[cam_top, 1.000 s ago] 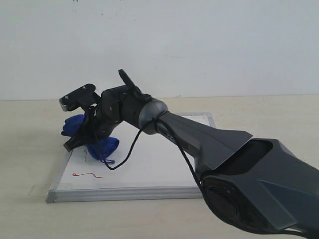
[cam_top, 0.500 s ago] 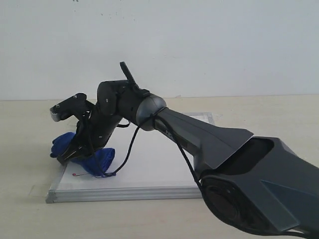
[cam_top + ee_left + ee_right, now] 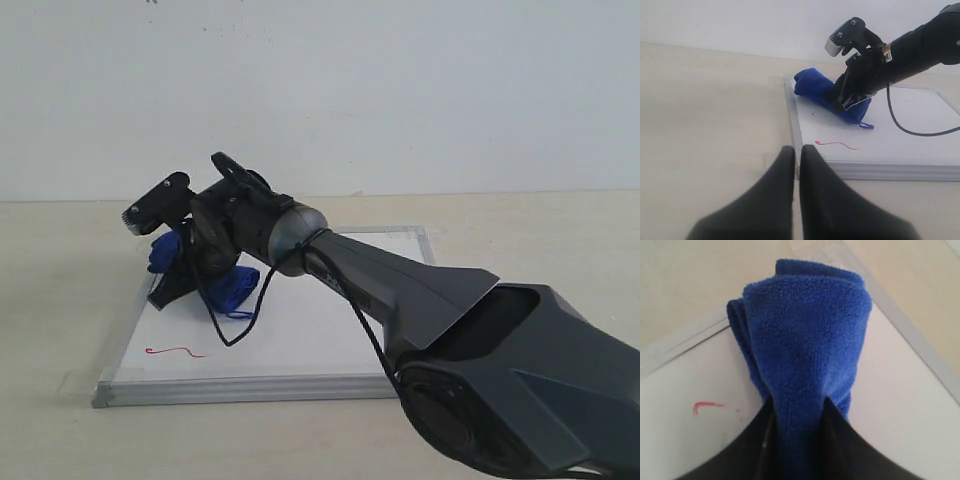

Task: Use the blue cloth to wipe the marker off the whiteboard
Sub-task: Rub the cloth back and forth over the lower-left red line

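Note:
The whiteboard (image 3: 300, 330) lies flat on the table. A short red marker line (image 3: 175, 351) shows near its front-left corner, also seen as the marker line (image 3: 837, 144) in the left wrist view. My right gripper (image 3: 180, 288) is shut on the blue cloth (image 3: 232, 285) and holds it against the board's far-left part. In the right wrist view the cloth (image 3: 800, 340) fills the gap between the right gripper (image 3: 797, 407) fingers, with a small red mark (image 3: 707, 405) beside it. My left gripper (image 3: 796, 150) is shut and empty, off the board's front-left corner.
The tan table (image 3: 60, 300) surrounds the board, with a white wall behind. The silver frame (image 3: 792, 125) edges the board (image 3: 920, 120). A black cable (image 3: 250, 310) hangs from the right arm over the board.
My right gripper with the blue cloth has moved from the board's front-left corner back toward its far-left part. The red line near the front edge is uncovered again.

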{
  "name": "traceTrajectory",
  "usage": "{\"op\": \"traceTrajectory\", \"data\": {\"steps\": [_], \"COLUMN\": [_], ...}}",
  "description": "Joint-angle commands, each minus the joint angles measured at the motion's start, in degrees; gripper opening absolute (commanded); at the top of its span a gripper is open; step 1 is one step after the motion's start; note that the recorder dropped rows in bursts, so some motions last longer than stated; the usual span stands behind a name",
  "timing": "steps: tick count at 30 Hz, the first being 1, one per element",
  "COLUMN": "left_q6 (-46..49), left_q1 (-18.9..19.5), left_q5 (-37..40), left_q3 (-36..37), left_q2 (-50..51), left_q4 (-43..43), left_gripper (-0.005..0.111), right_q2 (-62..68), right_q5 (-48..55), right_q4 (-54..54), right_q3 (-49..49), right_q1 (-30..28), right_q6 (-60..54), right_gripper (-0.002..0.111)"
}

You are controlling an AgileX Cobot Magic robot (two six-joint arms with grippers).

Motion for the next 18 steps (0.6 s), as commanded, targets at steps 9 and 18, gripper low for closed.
{"op": "traceTrajectory", "data": {"steps": [9,18], "left_q6": [-0.6,-0.6], "left_q1": [-0.1,-0.1], "left_q5": [-0.5,-0.5], "left_q3": [0.2,0.2], "left_q2": [-0.1,-0.1], "left_q4": [0.0,0.0], "left_gripper": [0.004,0.004], "right_q2": [2.7,-2.1], "right_q5": [11.0,23.5], "right_q4": [3.8,16.4], "right_q3": [0.6,0.5], "right_q1": [2.4,5.1], "right_q6": [-14.9,-27.6], "right_gripper": [0.0,0.0]}}
